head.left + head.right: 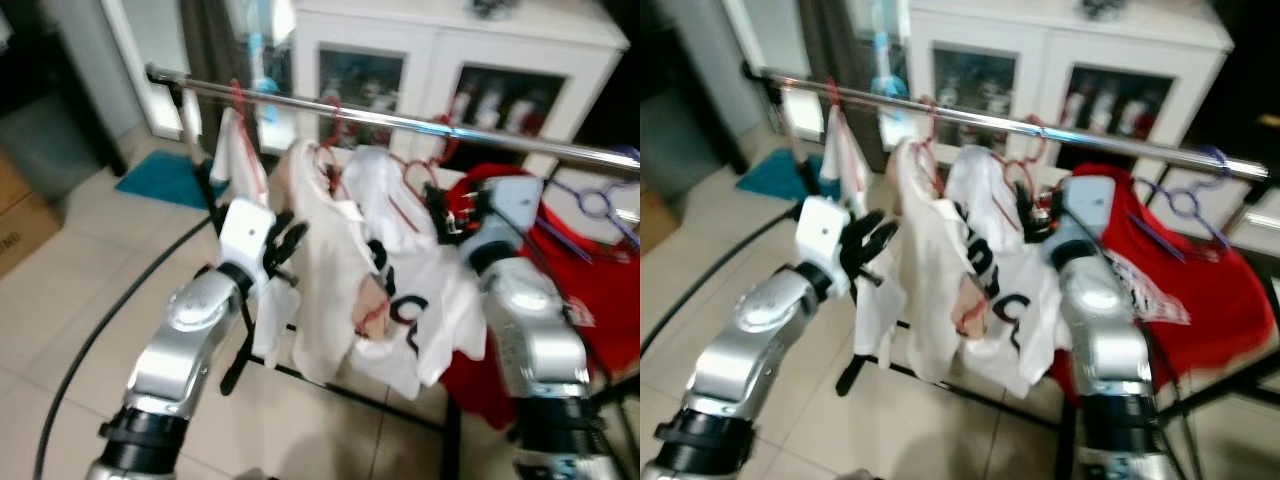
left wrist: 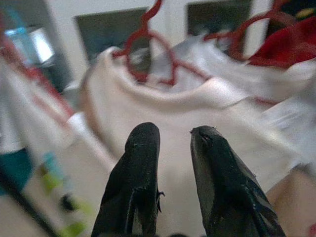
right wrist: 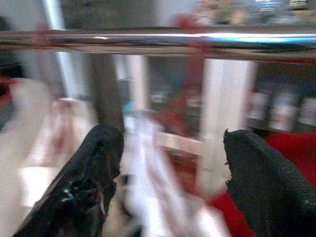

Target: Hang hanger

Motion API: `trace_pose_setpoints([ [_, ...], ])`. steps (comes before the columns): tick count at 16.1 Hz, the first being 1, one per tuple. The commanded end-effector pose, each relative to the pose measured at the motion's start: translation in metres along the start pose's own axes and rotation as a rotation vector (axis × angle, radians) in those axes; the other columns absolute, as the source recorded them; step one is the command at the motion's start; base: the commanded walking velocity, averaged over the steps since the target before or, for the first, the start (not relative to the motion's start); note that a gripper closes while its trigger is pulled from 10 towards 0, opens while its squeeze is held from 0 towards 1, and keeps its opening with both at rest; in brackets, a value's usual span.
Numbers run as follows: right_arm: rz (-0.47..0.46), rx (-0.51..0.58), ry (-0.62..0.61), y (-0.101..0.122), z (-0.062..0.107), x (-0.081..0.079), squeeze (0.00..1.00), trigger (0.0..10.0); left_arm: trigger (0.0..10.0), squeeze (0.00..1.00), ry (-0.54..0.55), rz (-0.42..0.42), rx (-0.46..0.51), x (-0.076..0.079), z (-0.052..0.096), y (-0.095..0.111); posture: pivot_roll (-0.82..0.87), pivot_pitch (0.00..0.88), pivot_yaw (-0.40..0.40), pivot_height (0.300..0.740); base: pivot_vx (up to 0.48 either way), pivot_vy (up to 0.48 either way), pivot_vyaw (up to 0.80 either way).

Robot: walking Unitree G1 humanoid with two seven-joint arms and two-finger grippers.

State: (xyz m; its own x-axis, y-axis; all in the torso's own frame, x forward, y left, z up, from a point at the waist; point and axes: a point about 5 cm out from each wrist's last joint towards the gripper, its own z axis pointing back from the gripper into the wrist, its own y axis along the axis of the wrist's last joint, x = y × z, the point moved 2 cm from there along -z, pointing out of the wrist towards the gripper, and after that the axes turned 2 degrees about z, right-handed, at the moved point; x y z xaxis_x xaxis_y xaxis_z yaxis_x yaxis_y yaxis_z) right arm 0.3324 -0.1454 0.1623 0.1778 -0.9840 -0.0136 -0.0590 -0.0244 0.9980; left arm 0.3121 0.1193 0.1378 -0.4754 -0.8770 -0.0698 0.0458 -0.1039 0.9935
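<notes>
A chrome rail (image 1: 400, 122) runs across the rack. Red hangers (image 1: 325, 160) on it carry white shirts; one shirt (image 1: 400, 290) has dark lettering. My left gripper (image 1: 290, 240) is open just left of the middle shirt's collar (image 2: 163, 98), nothing between its fingers (image 2: 143, 148). Beside another red hanger (image 1: 420, 180), under the rail, my right gripper (image 1: 445, 215) stands wide open. The right wrist view has the rail (image 3: 163, 40) just beyond the empty fingers (image 3: 98, 148). Motion blur softens all views.
A white glass-door cabinet (image 1: 450, 40) stands behind the rack. Red cloth (image 1: 590, 270) and a purple hanger (image 1: 595, 205) hang at the right end. A black cable (image 1: 100, 330) hangs by my left arm; a teal mat (image 1: 165, 178) and a cardboard box (image 1: 20, 220) lie on the tiled floor at left.
</notes>
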Motion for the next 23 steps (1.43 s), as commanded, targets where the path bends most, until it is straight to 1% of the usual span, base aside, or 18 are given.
trace_pose_setpoints([
  [1,0.019,-0.002,-0.024,0.003,0.000,0.008,1.00,10.0,10.0,0.13,0.003,-0.013,0.032,0.001,-0.002,0.007,-0.07,0.000,0.023,0.740,0.000,-0.326,0.69],
  [4,0.022,0.000,-0.038,0.003,0.001,0.010,1.00,10.0,10.0,0.13,0.005,-0.018,0.033,0.000,-0.002,0.007,-0.07,0.000,0.026,0.740,0.000,-0.319,0.69],
  [6,0.012,0.002,-0.075,0.003,0.004,0.016,1.00,10.0,10.0,0.13,-0.005,-0.025,0.032,0.000,-0.002,0.007,-0.07,0.000,0.032,0.740,0.000,-0.319,0.20],
  [7,0.021,0.001,-0.090,0.004,0.006,0.022,1.00,10.0,10.0,0.13,-0.013,-0.027,0.032,0.001,-0.003,0.007,-0.07,0.000,0.035,0.740,0.000,-0.311,0.00],
  [8,0.025,0.001,-0.092,0.004,0.007,0.024,1.00,10.0,10.0,0.12,-0.015,-0.028,0.031,0.001,-0.003,0.007,-0.07,0.000,0.038,0.740,0.000,-0.262,0.00],
  [10,0.081,-0.003,-0.092,0.009,0.011,0.031,1.00,10.0,10.0,0.12,-0.042,-0.011,0.025,0.003,-0.002,0.005,-0.07,0.000,0.041,0.740,0.000,0.000,0.00],
  [11,0.123,-0.038,-0.099,0.010,0.016,0.040,1.00,10.0,10.0,0.11,-0.094,-0.017,0.030,0.007,0.002,0.005,-0.07,0.000,0.041,0.740,0.000,0.000,0.00],
  [12,0.147,-0.065,-0.109,0.010,0.021,0.048,1.00,10.0,10.0,0.11,-0.133,-0.027,0.026,0.010,0.005,0.004,-0.07,0.000,0.041,0.740,0.000,0.000,0.00],
  [13,0.174,-0.094,-0.087,0.011,0.028,0.054,1.00,10.0,10.0,0.11,-0.171,-0.032,0.012,0.013,0.009,0.002,-0.07,0.000,0.041,0.740,0.000,0.000,0.00],
  [15,0.198,-0.149,-0.008,0.015,0.044,0.066,1.00,10.0,10.0,0.11,-0.267,-0.043,-0.025,0.019,0.016,-0.003,-0.08,0.000,0.046,0.740,0.000,0.000,0.00],
  [16,0.201,-0.159,0.006,0.016,0.046,0.068,1.00,10.0,10.0,0.11,-0.279,-0.042,-0.028,0.020,0.017,-0.003,-0.08,0.000,0.046,0.740,0.000,0.000,0.00],
  [17,0.196,-0.175,0.054,0.020,0.053,0.070,1.00,10.0,10.0,0.11,-0.312,-0.038,-0.033,0.022,0.019,-0.003,-0.08,0.000,0.046,0.740,0.000,0.000,0.00],
  [18,0.228,-0.208,0.107,0.025,0.063,0.075,1.00,10.0,10.0,0.11,-0.360,-0.038,-0.040,0.024,0.023,-0.002,-0.10,0.000,0.052,0.740,0.000,0.000,0.00],
  [19,0.254,-0.238,0.111,0.027,0.068,0.083,1.00,10.0,10.0,0.11,-0.398,-0.035,-0.041,0.026,0.026,-0.001,-0.10,0.000,0.052,0.740,0.000,0.000,0.00],
  [20,0.265,-0.269,0.083,0.028,0.072,0.093,1.00,10.0,10.0,0.11,-0.438,-0.029,-0.040,0.029,0.029,0.000,-0.10,0.000,0.050,0.740,0.000,0.000,0.00],
  [21,0.287,-0.326,-0.010,0.033,0.080,0.117,1.00,10.0,10.0,0.11,-0.521,-0.019,-0.024,0.037,0.036,0.005,-0.10,0.000,0.048,0.740,0.000,0.000,0.00],
  [22,0.301,-0.345,-0.030,0.036,0.086,0.125,1.00,10.0,10.0,0.11,-0.557,-0.013,-0.019,0.041,0.039,0.006,-0.10,0.000,0.048,0.740,0.000,0.000,0.00],
  [23,0.302,-0.358,-0.034,0.037,0.090,0.129,1.00,10.0,10.0,0.11,-0.578,-0.009,-0.020,0.043,0.041,0.006,-0.10,0.000,0.048,0.740,0.000,0.000,0.00],
])
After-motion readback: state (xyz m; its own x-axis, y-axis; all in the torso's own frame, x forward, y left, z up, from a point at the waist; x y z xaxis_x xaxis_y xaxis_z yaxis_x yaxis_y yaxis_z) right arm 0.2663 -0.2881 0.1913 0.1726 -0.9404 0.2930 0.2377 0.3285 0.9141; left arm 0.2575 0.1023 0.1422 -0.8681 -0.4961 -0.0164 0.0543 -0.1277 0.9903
